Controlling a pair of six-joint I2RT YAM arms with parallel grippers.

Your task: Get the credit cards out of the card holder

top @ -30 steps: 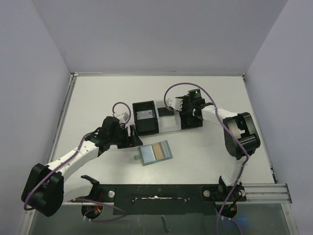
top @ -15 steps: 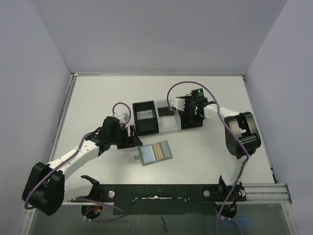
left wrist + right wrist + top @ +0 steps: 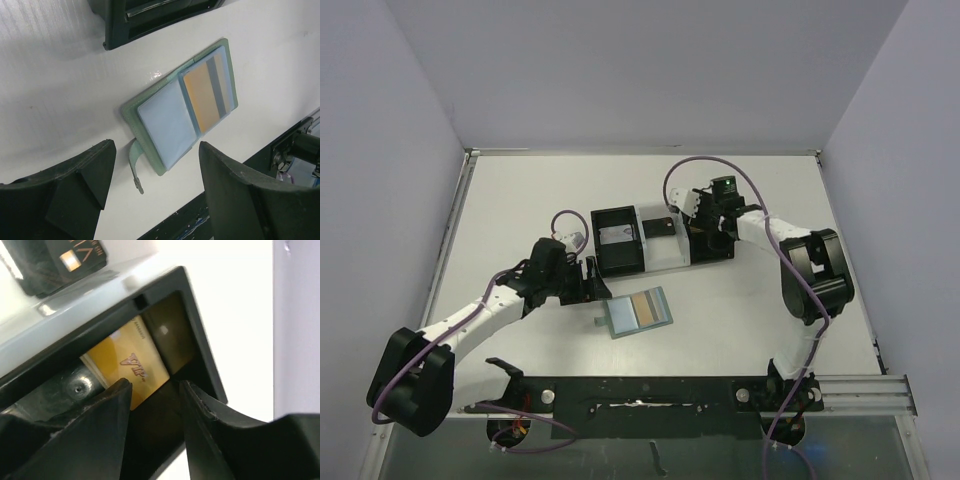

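The sage-green card holder (image 3: 638,312) lies open on the table, its strap off the left edge. In the left wrist view the card holder (image 3: 165,117) shows a gold-orange credit card (image 3: 202,97) with a grey stripe (image 3: 218,80) in its right pocket. My left gripper (image 3: 156,147) hovers open over its near corner, touching nothing; in the top view the left gripper (image 3: 592,278) is just left of the holder. My right gripper (image 3: 155,387) stands open above a black box (image 3: 200,360), where a gold card (image 3: 130,365) lies loose. From above, the right gripper (image 3: 700,228) is over that box.
A dark card (image 3: 660,227) rests on the pale tray (image 3: 665,252) between two black boxes. The left black box (image 3: 618,262) holds a pale card (image 3: 617,236). A black rail (image 3: 650,392) runs along the near table edge. Side walls close in the table.
My right gripper has opened and let go of the gold card, which now lies in the right black box; its wrist has shifted slightly back. The left arm has hardly moved.
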